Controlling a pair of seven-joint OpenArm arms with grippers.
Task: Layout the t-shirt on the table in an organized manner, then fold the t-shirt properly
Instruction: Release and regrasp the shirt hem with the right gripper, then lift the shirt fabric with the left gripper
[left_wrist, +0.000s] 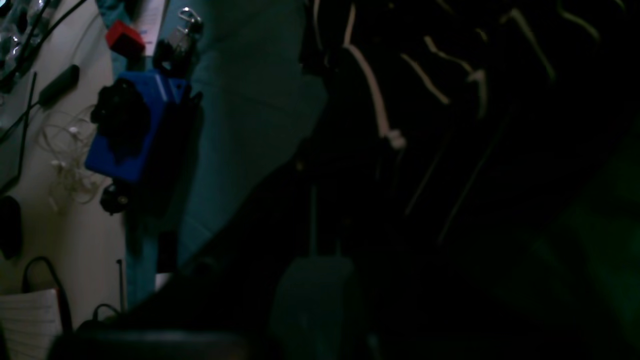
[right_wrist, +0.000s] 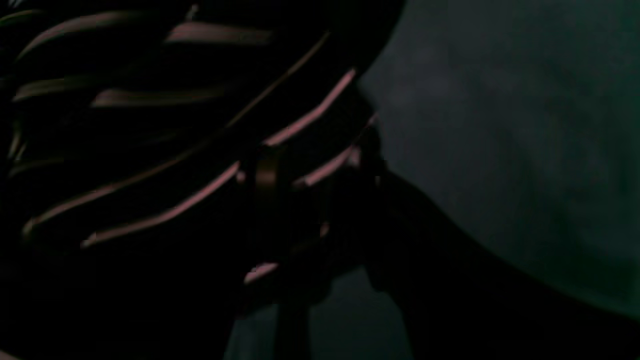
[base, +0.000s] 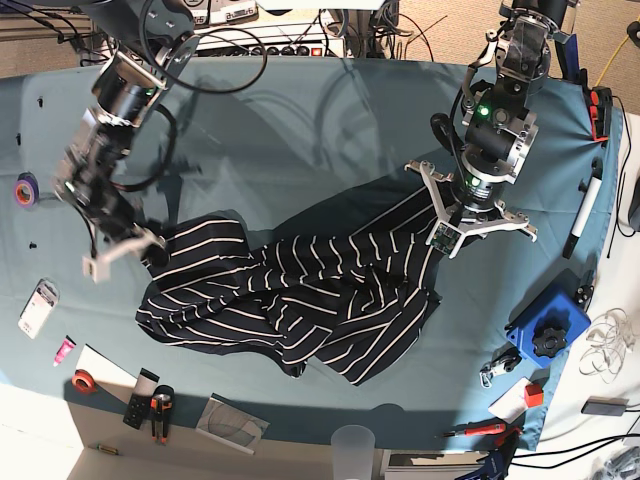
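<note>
Striped t-shirt lies crumpled mid-desk, both wrist views nearly black.

The left gripper is closed at the shirt's raised upper corner, though its tips are lost in dark fabric, so a hold is unclear. The right gripper sits at the shirt's opposite edge; its jaws are parted, not clamping cloth. A blue box shows dimly.

Bright, unevenly lit base view; both wrist views very dim and blurred.
</note>
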